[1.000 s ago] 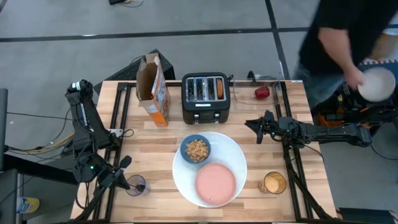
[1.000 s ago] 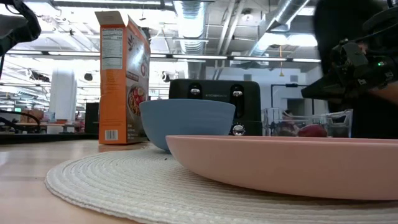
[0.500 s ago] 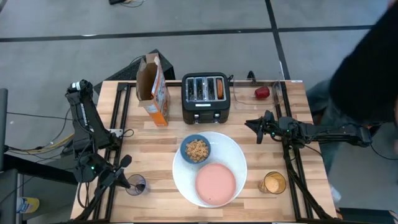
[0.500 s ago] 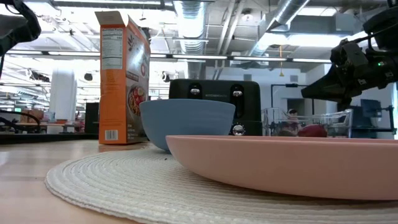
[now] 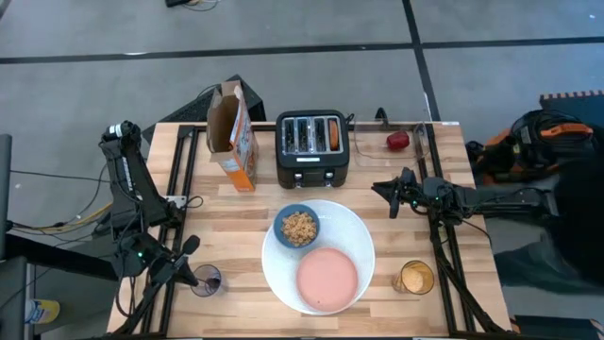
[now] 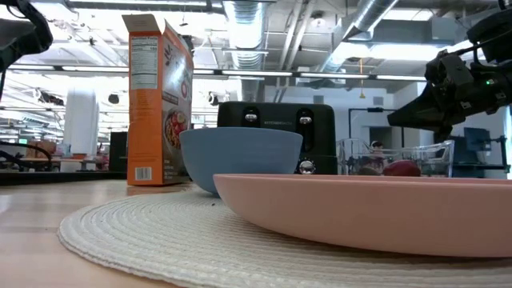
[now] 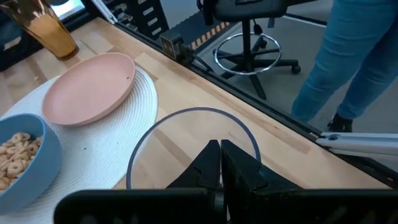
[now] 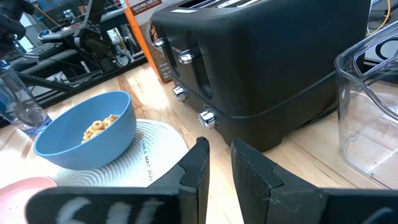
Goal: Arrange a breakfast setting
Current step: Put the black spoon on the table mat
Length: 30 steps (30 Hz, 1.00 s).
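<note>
A small blue bowl (image 5: 297,227) of brown cereal and a small pink plate (image 5: 327,279) sit on a round white woven mat (image 5: 356,229) at the table's middle front. A bagel half (image 5: 333,135) stands in a slot of the black toaster (image 5: 312,151). Red fruit (image 5: 397,141) lies in a clear container at the far right. No spoon shows. My left gripper (image 5: 189,274) is shut at a clear glass (image 5: 207,280) at the front left. My right gripper (image 5: 379,189) hovers right of the mat, its fingers slightly apart and empty. My left gripper (image 7: 220,149) is shut right over the near side of the clear glass's rim (image 7: 186,114). Its own fingers hide the near rim, so I cannot tell whether it touches the glass. The glass stands upright on the table.
An open orange cereal box (image 5: 233,137) stands left of the toaster. An amber glass (image 5: 414,278) stands at the front right. A person (image 5: 576,217) is beyond the table's right edge. Bare wood lies between the mat and my right gripper.
Both arms have kept still. The person, who stood beyond the table's far right corner holding a round white thing, has moved off along the right side toward the near end.
</note>
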Each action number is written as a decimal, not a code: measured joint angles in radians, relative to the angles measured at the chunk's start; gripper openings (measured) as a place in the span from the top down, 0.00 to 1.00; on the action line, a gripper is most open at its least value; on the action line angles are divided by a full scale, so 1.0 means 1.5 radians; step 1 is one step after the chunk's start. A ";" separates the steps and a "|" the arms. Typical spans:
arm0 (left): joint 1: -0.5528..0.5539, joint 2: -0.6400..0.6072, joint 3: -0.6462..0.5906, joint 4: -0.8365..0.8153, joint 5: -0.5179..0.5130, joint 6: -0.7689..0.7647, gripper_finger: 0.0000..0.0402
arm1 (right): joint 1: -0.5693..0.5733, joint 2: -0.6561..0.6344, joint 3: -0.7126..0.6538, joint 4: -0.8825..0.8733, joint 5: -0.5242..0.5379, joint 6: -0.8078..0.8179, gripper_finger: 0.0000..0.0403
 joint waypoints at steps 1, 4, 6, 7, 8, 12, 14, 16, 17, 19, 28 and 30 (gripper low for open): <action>0.000 0.000 0.000 0.003 0.000 -0.002 1.00 | 0.000 0.000 0.000 0.000 0.000 0.000 0.77; 0.000 0.000 0.000 0.011 0.000 -0.014 1.00 | 0.000 0.000 0.000 0.000 0.000 0.000 0.77; 0.000 0.000 0.000 0.011 0.000 -0.026 1.00 | 0.000 0.000 0.000 0.000 0.000 0.000 0.77; 0.000 0.000 0.000 0.011 0.000 -0.027 1.00 | 0.000 0.000 0.000 0.000 0.000 0.000 0.77; 0.000 0.000 0.000 0.011 -0.001 -0.027 1.00 | 0.000 0.000 0.000 0.000 0.000 0.000 0.77; 0.000 0.000 0.000 0.011 -0.012 -0.027 1.00 | 0.000 0.000 0.000 0.000 0.000 0.000 0.77; 0.000 0.000 0.000 0.011 -0.015 -0.031 1.00 | 0.000 0.000 0.000 0.000 0.000 0.000 0.77; 0.000 -0.001 0.000 0.011 -0.016 -0.039 1.00 | 0.000 0.000 0.000 0.000 0.000 0.000 0.77; 0.000 -0.002 0.000 0.011 -0.016 -0.046 0.99 | 0.000 0.000 0.000 0.000 0.000 0.000 0.77; 0.000 -0.002 0.000 0.011 -0.015 -0.060 0.97 | 0.000 0.000 0.000 0.000 0.000 0.000 0.77; 0.000 -0.002 0.000 -0.031 -0.016 -0.067 0.77 | 0.000 0.000 0.000 0.000 0.000 0.000 0.77; 0.000 -0.003 0.000 -0.034 -0.016 -0.067 0.74 | 0.000 0.000 0.000 0.000 0.000 0.000 0.77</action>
